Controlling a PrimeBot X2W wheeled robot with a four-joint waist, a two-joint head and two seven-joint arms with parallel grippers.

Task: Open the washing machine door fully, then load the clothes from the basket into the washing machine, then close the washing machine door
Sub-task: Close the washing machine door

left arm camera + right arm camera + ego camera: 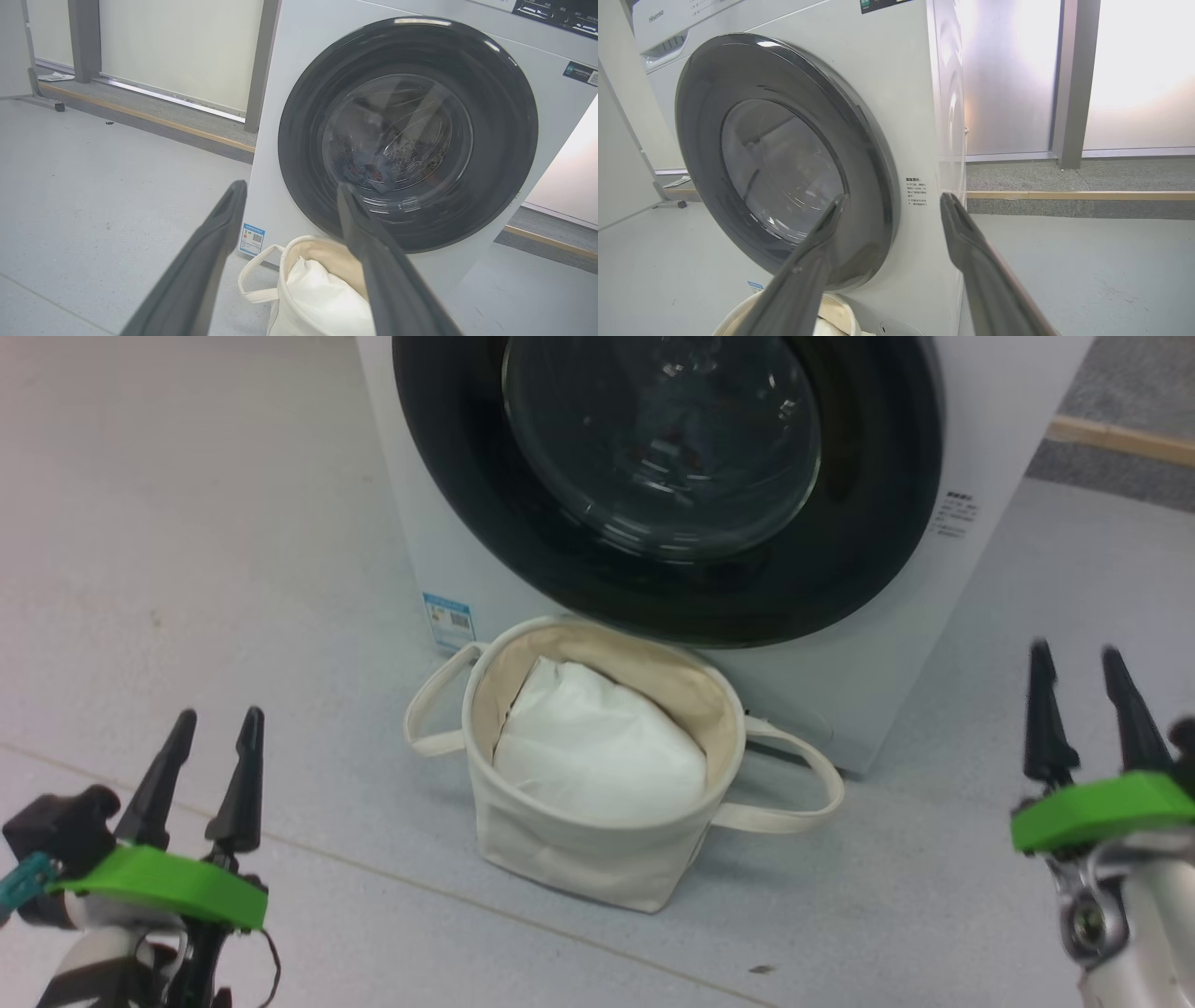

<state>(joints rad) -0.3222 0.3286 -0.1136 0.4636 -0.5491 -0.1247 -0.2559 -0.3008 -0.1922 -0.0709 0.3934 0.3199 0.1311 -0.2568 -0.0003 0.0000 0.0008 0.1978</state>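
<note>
While door [667, 476] sits shut, left claw [219, 714], right claw [1075, 650] gape empty, well clear of basket [579, 859].

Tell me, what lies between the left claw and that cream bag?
Only bare grey floor, seen in the head view: nothing stands between the left gripper and the basket.

Black-rimmed door [887, 523] shut on white washing machine [934, 644], cream basket [560, 849] just in front
</note>
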